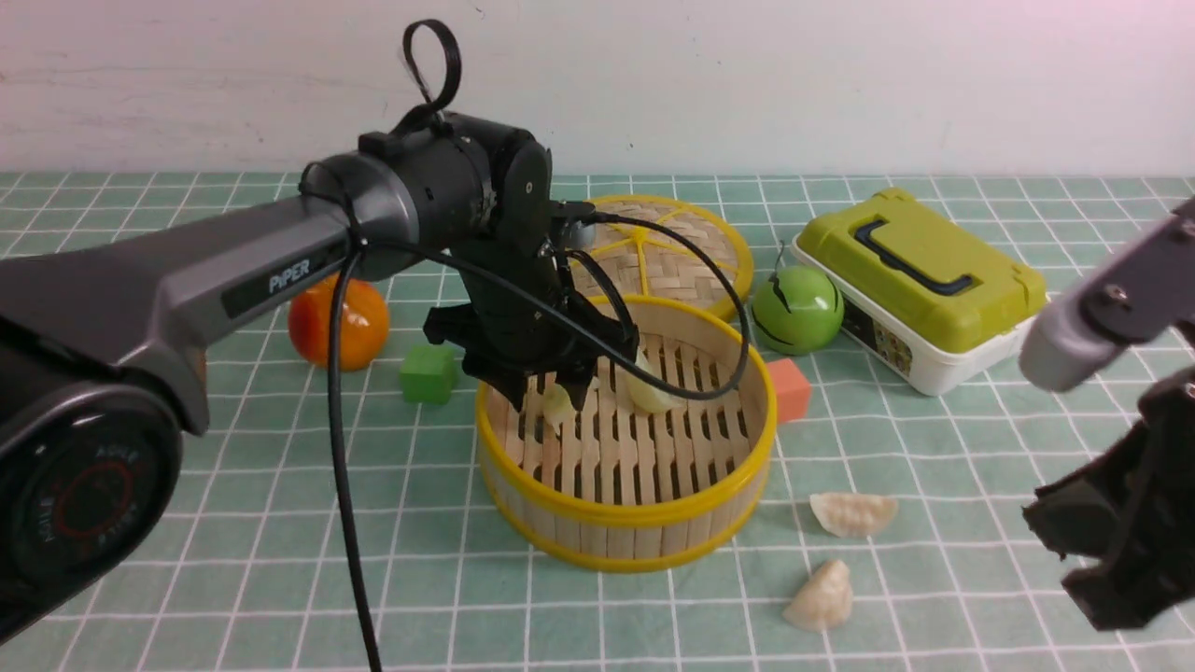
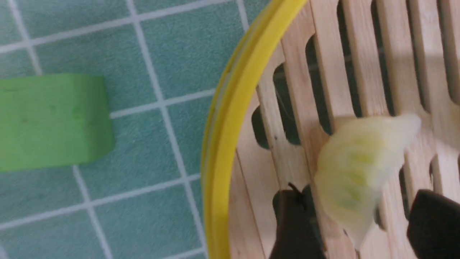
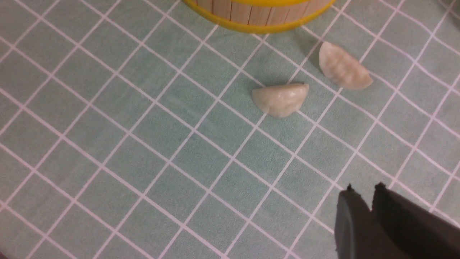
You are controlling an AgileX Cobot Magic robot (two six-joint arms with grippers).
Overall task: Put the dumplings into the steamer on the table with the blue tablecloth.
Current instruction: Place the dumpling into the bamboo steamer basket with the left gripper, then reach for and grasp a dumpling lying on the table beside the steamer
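Observation:
The steamer [image 1: 625,532] stands mid-table on the teal grid tablecloth [image 1: 280,523]. My left gripper [image 1: 553,397] hangs inside it, over the slats near the rim. In the left wrist view the left gripper [image 2: 359,196] is open, its fingers [image 2: 294,226] wide apart. A blurred yellow-green dumpling [image 2: 359,169] lies loose between them; it also shows in the front view [image 1: 558,408]. A second dumpling [image 1: 649,390] lies on the slats. Two more dumplings [image 1: 852,513] [image 1: 820,597] lie on the cloth right of the steamer, also in the right wrist view [image 3: 343,66] [image 3: 280,99]. My right gripper [image 1: 1050,551] [image 3: 363,187] is slightly open and empty, above the cloth near them.
A woven lid [image 1: 667,247] lies behind the steamer. An orange fruit [image 1: 338,322] and a green cube [image 1: 428,373] [image 2: 54,118] sit on its left. A green ball [image 1: 796,308], a red-orange cube [image 1: 791,390] and a green-lidded box [image 1: 920,280] sit on its right.

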